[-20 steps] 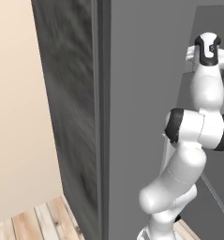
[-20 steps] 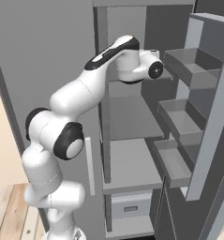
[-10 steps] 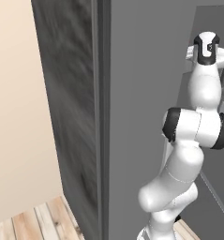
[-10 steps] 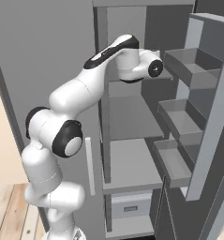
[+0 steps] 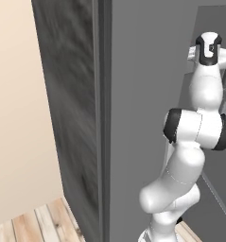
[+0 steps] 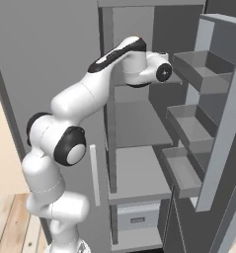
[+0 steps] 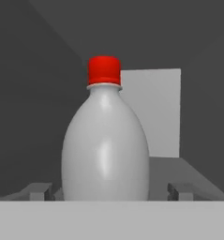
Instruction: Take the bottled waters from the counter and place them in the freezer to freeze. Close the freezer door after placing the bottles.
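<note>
- Looking through the hand view, I see the whitish bottle [image 7: 105, 145] with its red cap [image 7: 104, 70] standing upright at centre frame on a grey freezer shelf [image 7: 197, 176].
- My claw [image 7: 110, 191] is spread wide, one finger tip [image 7: 38, 191] low left and the other low right, both apart from the bottle's sides.
- In the right base view, the arm [image 6: 90, 94] reaches into the upper freezer [image 6: 139, 123]; the freezer door [image 6: 223, 128] stands open at right.

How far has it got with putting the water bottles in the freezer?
The red-capped bottle stands upright in the freezer, between the open fingers of the hand. The blue bottle isn't in sight. The freezer door is open and needs closing.
</note>
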Robot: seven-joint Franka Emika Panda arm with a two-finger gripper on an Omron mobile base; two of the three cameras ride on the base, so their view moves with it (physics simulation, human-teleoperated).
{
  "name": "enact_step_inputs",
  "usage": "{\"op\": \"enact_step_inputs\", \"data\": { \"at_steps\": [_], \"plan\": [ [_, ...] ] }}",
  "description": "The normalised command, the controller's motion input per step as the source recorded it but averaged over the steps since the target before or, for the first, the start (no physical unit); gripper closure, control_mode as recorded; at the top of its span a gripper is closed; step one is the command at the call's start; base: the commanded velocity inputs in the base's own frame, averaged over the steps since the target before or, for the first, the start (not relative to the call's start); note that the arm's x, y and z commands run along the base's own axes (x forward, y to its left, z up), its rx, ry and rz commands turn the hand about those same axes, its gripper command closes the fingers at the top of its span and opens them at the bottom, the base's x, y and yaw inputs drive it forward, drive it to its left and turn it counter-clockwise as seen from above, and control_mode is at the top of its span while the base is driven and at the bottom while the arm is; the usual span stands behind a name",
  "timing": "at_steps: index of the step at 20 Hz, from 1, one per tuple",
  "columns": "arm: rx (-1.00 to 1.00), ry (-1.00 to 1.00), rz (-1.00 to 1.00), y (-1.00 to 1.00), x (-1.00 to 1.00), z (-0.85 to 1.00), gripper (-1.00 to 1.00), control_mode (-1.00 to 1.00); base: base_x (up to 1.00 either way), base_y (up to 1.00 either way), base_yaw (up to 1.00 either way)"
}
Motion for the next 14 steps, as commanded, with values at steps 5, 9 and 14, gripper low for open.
{"op": "enact_step_inputs", "data": {
  "at_steps": [5, 9, 14],
  "plan": [
    [0.0, -0.03, 0.0, 0.0, -0.42, 0.01, -1.0, -1.0, 0.0, 0.0, 0.0],
    [0.0, -0.1, 0.0, 0.0, -0.82, 0.04, -1.0, -1.0, 0.0, 0.0, 0.0],
    [0.0, -0.12, 0.0, 0.05, -1.0, 0.0, -1.0, -1.0, 0.0, 0.0, 0.0]
  ]
}}
